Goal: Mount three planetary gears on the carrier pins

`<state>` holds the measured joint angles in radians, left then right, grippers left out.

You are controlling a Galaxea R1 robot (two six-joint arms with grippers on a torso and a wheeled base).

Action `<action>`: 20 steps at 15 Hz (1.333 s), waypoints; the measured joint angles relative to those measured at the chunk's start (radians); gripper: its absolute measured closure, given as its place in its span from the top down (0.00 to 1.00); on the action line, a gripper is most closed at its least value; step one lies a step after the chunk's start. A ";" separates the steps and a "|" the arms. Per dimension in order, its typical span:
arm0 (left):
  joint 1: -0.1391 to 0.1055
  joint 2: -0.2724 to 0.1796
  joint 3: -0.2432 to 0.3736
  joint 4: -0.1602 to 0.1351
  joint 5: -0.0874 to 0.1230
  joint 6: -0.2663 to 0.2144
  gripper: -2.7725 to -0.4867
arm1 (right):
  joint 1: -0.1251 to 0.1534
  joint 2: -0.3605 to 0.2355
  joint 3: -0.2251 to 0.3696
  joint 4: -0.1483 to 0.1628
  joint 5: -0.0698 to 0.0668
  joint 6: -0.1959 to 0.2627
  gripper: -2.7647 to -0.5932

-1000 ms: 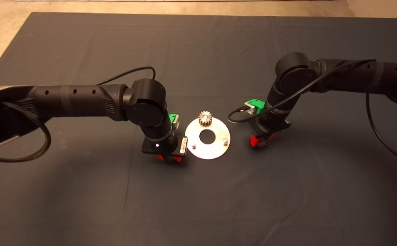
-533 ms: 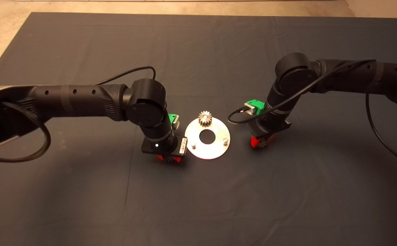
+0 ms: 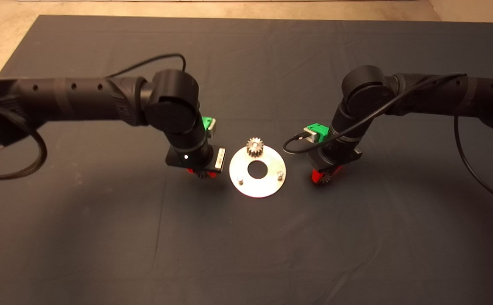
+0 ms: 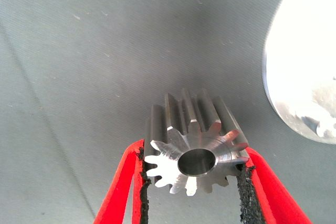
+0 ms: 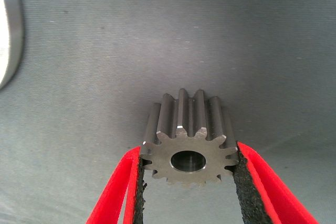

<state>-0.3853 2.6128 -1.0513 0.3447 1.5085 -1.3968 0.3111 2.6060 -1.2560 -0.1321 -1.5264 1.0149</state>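
1. Since a second ago the left gripper has drawn back toward the mat's far side, carrying its gear along, and now hangs just left of the disc; the right gripper is unmoved at the disc's right, apart from it; one gear sits on the far pin; two pins stand bare
2. Left wrist: both red fingers pinch a gear by its toothed sides, bore facing the camera; the disc's bright rim lies near
3. Right wrist: pads clamp the other gear likewise, above the mat; a sliver of disc edge shows well aside
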 joint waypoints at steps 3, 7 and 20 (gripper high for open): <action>0.013 0.000 0.034 -0.024 0.002 0.000 0.16 | 0.029 0.001 0.001 0.000 0.001 0.000 0.18; 0.010 0.000 0.039 -0.034 0.002 0.002 0.15 | 0.078 0.001 0.012 0.001 0.000 0.001 0.18; -0.003 0.003 0.030 -0.079 -0.020 -0.121 0.15 | 0.094 0.034 0.029 0.002 -0.002 0.005 0.18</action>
<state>-0.3885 2.6160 -1.0213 0.2660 1.4885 -1.5177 0.4046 2.6404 -1.2266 -0.1302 -1.5280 1.0198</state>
